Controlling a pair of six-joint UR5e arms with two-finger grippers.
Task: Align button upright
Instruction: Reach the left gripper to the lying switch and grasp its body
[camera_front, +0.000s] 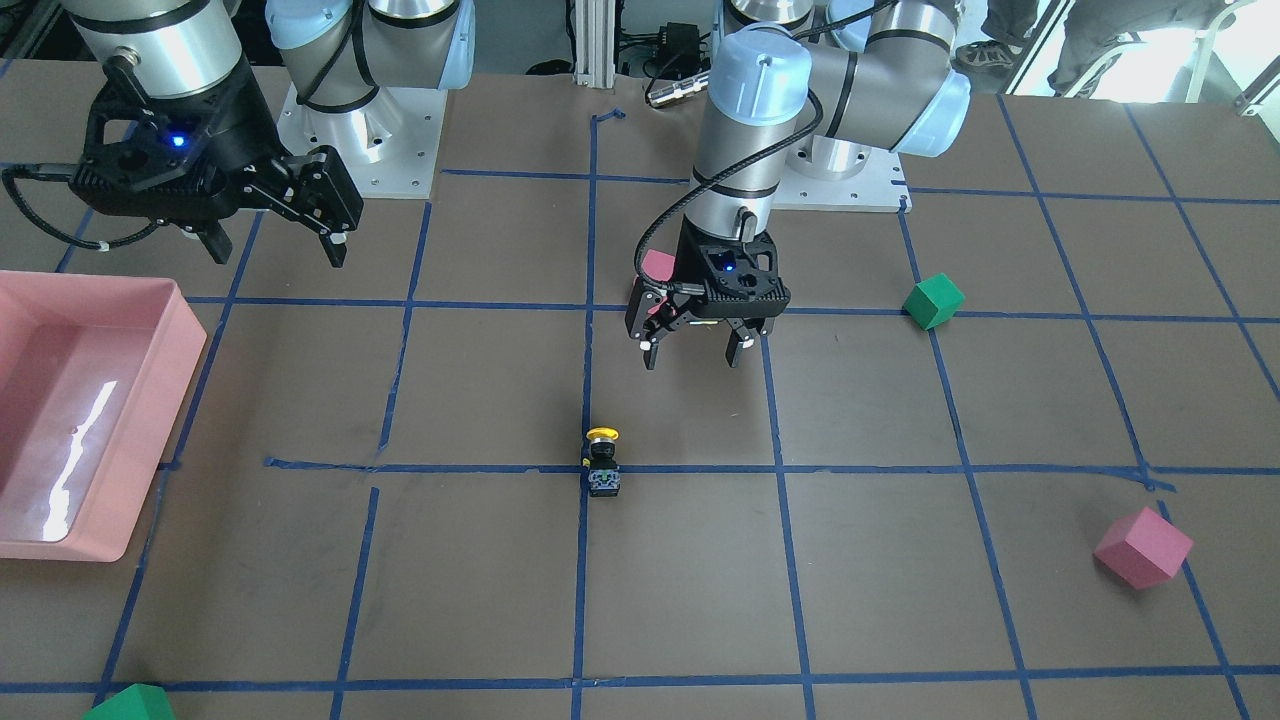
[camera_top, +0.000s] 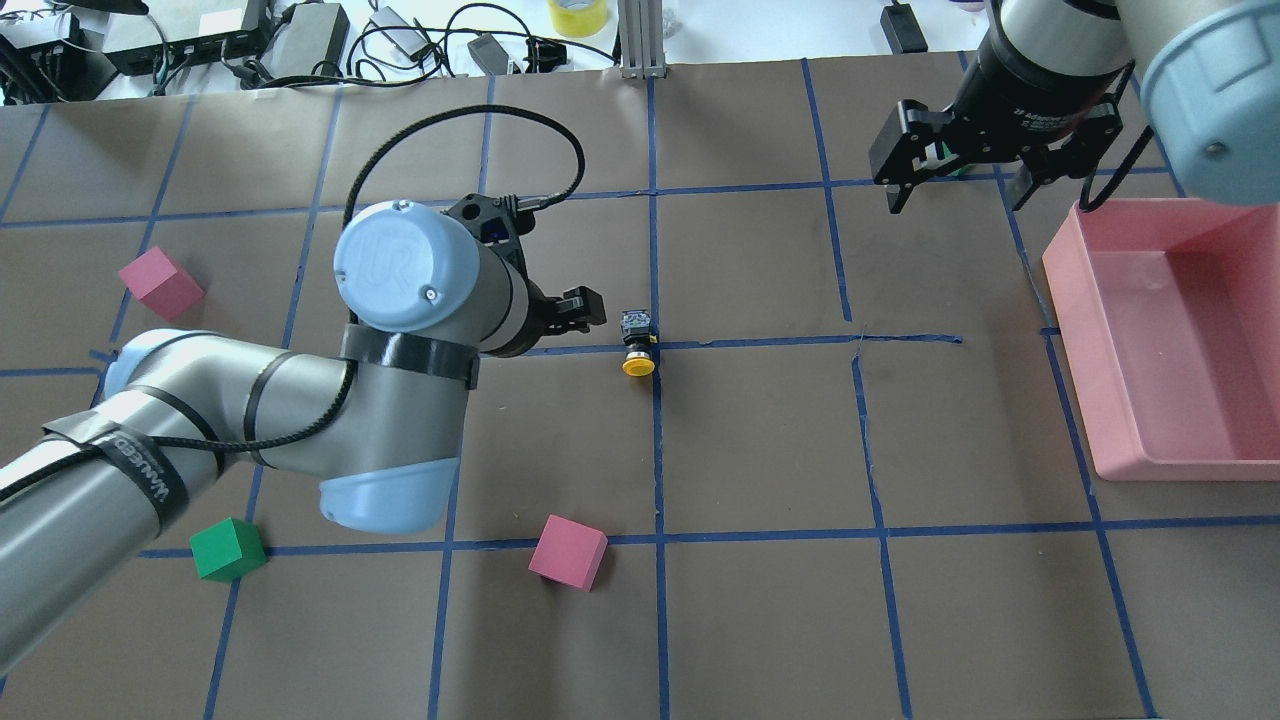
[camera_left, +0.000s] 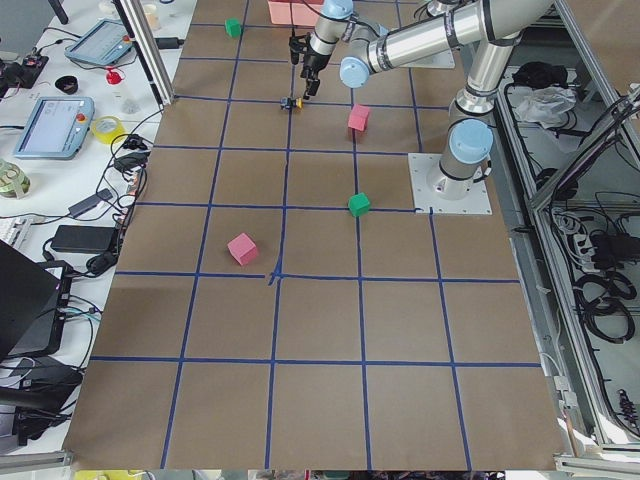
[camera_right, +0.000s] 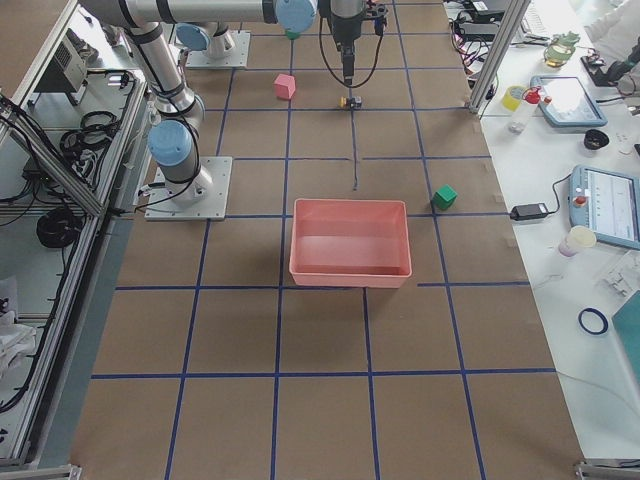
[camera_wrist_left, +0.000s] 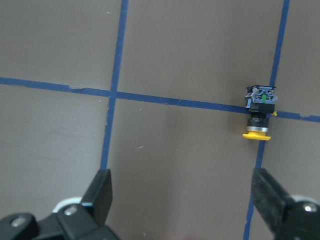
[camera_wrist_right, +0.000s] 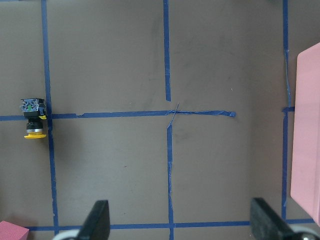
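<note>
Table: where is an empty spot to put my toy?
Bare squares lie between the button and the pink tray, and between the middle pink cube and that tray. Crowded: beside the button, where the left pincer hangs.

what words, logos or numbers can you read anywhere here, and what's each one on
"UR": left arm's blue joint cap.
Small print, too blurred to read: right arm's black wrist collar.
White letters on the left arm's black strap: too blurred to read.
No legible marking on the button.
</note>
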